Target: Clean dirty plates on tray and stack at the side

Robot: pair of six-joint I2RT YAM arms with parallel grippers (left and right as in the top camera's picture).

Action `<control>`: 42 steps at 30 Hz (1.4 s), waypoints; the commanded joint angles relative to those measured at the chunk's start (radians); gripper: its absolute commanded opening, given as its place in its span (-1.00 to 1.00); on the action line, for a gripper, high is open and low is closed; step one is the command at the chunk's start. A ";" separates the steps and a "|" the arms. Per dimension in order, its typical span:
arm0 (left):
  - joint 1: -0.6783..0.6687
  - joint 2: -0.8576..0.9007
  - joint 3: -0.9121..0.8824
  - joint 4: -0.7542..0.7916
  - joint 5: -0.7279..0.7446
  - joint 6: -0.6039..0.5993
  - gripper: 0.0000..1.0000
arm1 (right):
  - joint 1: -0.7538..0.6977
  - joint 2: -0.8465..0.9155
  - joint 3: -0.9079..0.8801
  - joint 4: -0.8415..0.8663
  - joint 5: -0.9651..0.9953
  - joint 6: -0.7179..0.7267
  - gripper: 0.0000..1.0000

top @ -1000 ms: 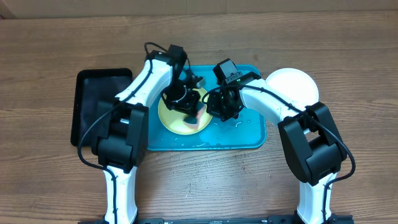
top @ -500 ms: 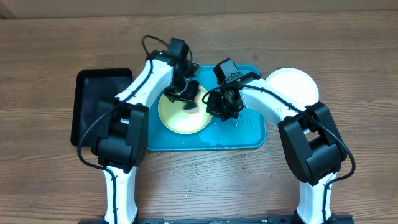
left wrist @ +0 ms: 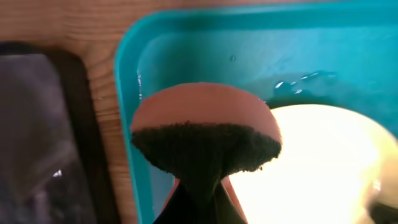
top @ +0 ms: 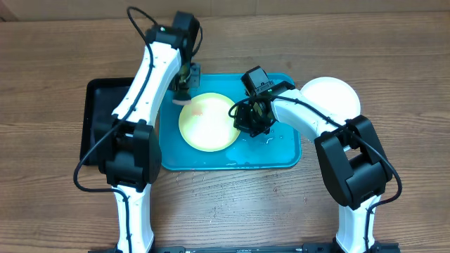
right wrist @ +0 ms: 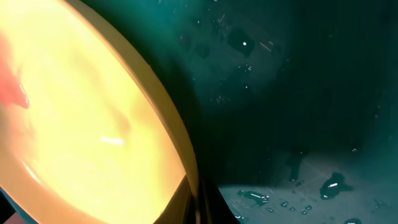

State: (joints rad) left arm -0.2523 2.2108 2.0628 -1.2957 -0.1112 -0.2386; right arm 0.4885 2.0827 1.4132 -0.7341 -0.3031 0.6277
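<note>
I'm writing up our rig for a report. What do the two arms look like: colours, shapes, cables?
Both match: smooth white shells between chunky black joint housings. The left arm and right arm each trail a thin black cable looping off the links, with a boxy black camera block at the wrist. No markings are legible.

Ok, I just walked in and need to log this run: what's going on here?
The right end effector pinches the rim of the yellow-green plate on the turquoise tray. The left end effector holds a sponge over the tray's far-left corner, off the plate. A faint red smear shows on the plate, so cleaning looks unfinished. A white plate sits on the table beside the tray.
</note>
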 commanded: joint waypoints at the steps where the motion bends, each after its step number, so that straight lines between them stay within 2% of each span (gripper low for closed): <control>1: 0.015 0.000 0.071 -0.039 0.043 -0.027 -0.91 | -0.007 -0.008 -0.010 -0.015 0.032 -0.036 -0.93; 6: 0.023 0.000 0.069 -0.058 0.056 -0.027 -0.92 | -0.007 -0.085 -0.010 -0.053 0.115 -0.057 -0.93; 22: 0.023 0.000 0.067 -0.053 0.057 -0.028 -0.92 | 0.028 -0.377 -0.010 -0.259 0.671 -0.056 -0.93; 29: 0.023 0.000 0.066 -0.050 0.057 -0.028 -0.91 | 0.161 -0.445 -0.010 -0.318 1.007 -0.036 -0.93; 37: 0.023 0.000 0.066 -0.049 0.057 -0.029 -0.91 | 0.398 -0.465 -0.010 -0.406 1.545 0.001 -0.93; 42: 0.023 0.000 0.066 -0.050 0.057 -0.028 -0.91 | 0.491 -0.465 -0.010 -0.409 1.747 0.001 -0.92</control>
State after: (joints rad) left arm -0.2333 2.2108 2.1159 -1.3464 -0.0635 -0.2562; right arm 0.9508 1.6569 1.4002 -1.1454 1.2091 0.6083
